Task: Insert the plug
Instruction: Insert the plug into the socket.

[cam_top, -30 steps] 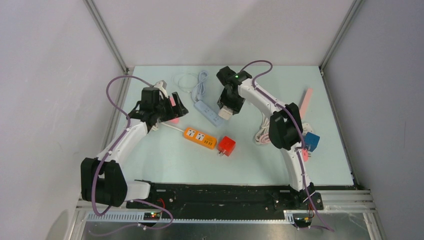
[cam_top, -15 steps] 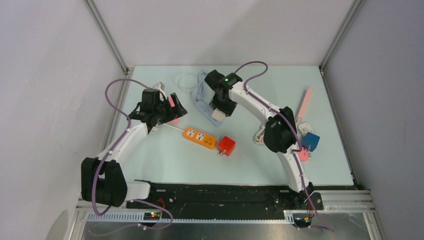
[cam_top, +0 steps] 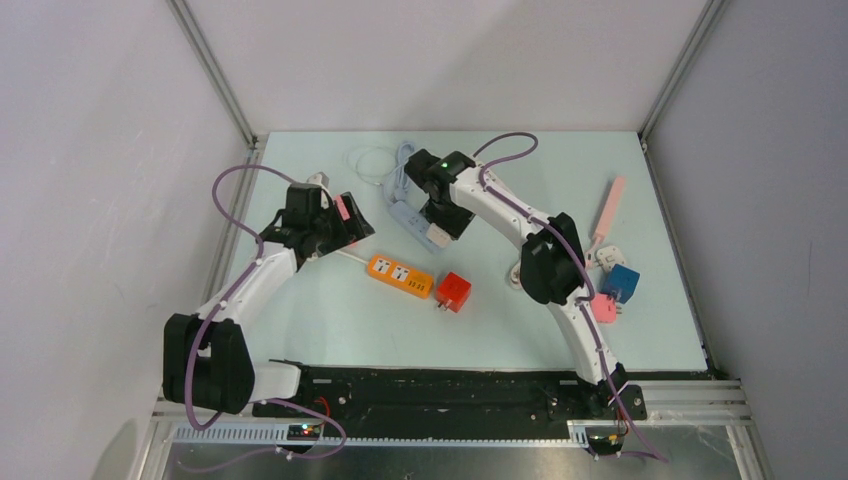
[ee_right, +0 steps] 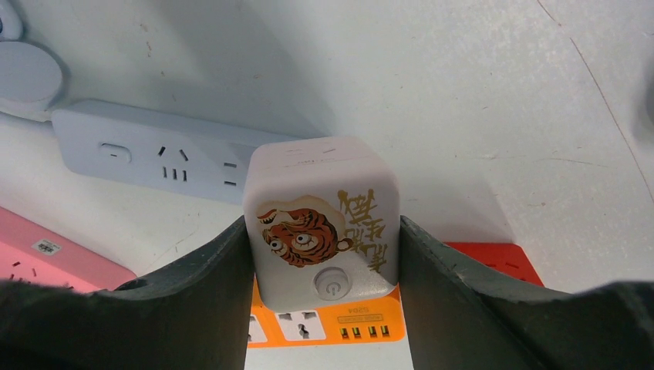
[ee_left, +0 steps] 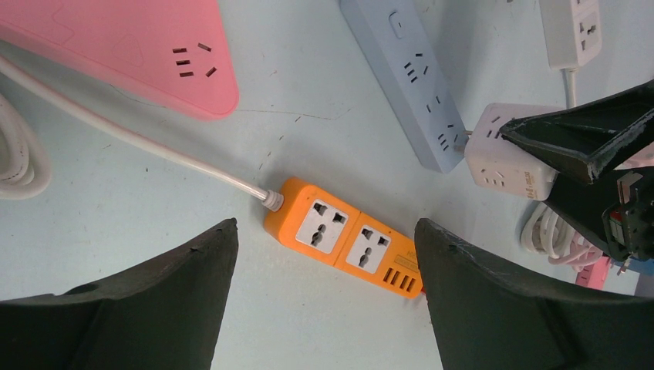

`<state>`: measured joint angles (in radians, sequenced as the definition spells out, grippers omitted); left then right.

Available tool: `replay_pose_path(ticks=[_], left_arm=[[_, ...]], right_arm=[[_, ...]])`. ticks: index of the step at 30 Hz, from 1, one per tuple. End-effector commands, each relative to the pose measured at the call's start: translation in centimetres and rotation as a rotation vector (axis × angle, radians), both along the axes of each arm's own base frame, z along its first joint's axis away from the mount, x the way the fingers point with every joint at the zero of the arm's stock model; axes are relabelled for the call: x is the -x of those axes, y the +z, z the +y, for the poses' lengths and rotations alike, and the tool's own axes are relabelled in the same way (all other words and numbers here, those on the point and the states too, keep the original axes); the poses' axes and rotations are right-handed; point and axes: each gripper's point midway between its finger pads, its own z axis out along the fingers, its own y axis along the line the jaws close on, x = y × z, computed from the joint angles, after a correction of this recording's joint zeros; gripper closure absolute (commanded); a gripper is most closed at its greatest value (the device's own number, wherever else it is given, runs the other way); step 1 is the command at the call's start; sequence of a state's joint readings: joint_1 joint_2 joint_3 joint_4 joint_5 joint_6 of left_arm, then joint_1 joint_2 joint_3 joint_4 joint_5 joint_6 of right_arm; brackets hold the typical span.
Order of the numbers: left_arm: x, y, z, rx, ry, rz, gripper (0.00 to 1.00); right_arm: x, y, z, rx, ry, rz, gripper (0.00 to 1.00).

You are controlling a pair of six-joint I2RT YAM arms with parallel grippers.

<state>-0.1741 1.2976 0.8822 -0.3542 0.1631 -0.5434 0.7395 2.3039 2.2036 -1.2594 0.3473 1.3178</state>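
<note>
The plug is a white cube with a tiger print and a power button, and my right gripper is shut on its two sides. In the top view the plug hangs at the near end of the light blue power strip. The left wrist view shows the plug right beside that end of the blue strip. An orange power strip lies just in front. My left gripper is open above the orange strip, holding nothing.
A red cube adapter sits by the orange strip's right end. A pink power strip lies under my left arm. At the right are a pink strip, a blue cube and a coiled white cable.
My right arm has moved slightly left with the plug, staying close to the blue strip's near end. My left gripper has shifted only slightly.
</note>
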Motion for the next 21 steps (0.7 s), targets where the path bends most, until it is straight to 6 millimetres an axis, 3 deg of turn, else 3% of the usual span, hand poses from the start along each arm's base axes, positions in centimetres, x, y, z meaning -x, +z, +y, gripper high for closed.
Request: replay_pose_path(ticks=[1,6,14,21], left_arm=[[-0.4,0.9,0.1,0.014,0.011,-0.035,0.12],[-0.4,0.8,0.2,0.006,0.013,-0.035,0.12],[-0.4,0.6,0.3,-0.001,0.016,-0.032,0.12],[-0.4,0.4,0.4,-0.005,0.019,-0.028,0.12]], right_arm=[[-0.9,-0.4,0.2,-0.003,-0.045,-0.018,1.00],[-1.2,0.5,1.0,-0.055,-0.026,-0.033,1.00],[-1.4,2.5,0.3,-0.048,-0.064,-0.117,1.00],[-0.7,1.4,1.0,-0.054,-0.056,-0.063,1.00]])
